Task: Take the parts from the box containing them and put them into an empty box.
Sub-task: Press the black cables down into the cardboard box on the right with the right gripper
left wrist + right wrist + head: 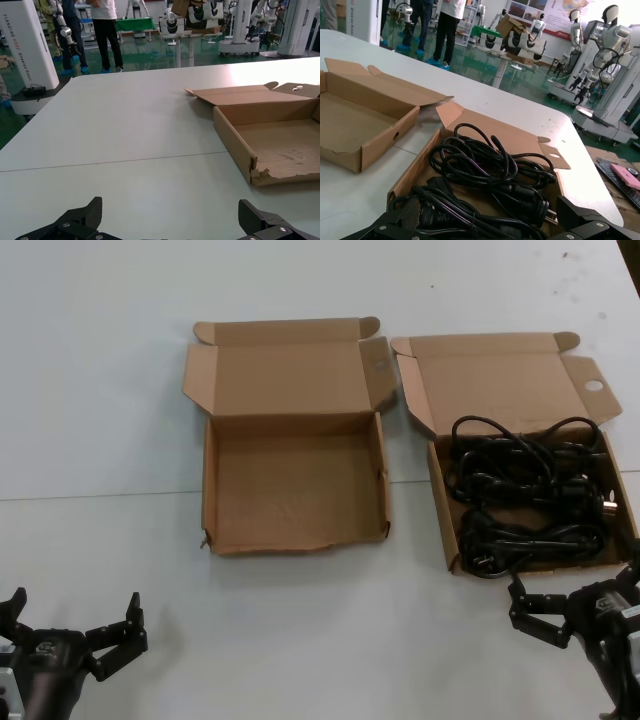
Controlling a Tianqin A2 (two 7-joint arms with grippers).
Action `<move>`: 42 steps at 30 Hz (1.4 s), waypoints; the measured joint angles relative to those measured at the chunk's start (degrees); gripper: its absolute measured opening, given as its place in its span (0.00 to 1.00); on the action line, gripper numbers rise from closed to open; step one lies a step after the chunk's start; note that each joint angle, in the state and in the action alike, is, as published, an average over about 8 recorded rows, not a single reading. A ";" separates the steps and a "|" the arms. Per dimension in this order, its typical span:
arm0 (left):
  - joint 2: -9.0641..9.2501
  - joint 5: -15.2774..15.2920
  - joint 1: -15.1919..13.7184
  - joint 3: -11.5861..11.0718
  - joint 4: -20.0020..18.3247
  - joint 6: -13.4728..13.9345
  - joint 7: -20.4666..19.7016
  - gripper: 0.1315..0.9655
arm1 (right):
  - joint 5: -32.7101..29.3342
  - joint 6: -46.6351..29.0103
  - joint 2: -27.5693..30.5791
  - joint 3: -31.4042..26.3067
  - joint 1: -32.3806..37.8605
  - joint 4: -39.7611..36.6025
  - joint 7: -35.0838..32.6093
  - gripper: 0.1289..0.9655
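Note:
Several black power cables (520, 485) lie looped in the right cardboard box (490, 365), whose lid flap has a small round hole (594, 385). The empty box (290, 490) with a ragged front wall sits to its left. My right gripper (577, 587) is open and empty, just in front of the cable box's front wall. In the right wrist view its fingers (570, 212) frame the nearest cable bundle (490, 170), with the empty box (365, 120) beyond. My left gripper (75, 608) is open and empty at the near left. The left wrist view shows it (170, 207) over bare table, the empty box (280, 145) off to one side.
Both boxes stand side by side on a white table (100, 390), lids folded back away from me. A thin seam (100, 497) crosses the table. Beyond the far table edge, the wrist views show people (107, 30) and other robots (605, 45) on a green floor.

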 joint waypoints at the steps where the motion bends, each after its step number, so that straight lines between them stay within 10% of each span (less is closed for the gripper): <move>1: 0.00 0.00 0.00 0.00 0.00 0.00 0.00 1.00 | 0.00 0.00 0.00 0.00 0.00 0.00 0.00 1.00; 42: 0.00 0.00 0.00 0.00 0.00 0.00 0.00 0.88 | -0.11 -0.38 -0.40 0.35 0.05 -0.03 0.00 1.00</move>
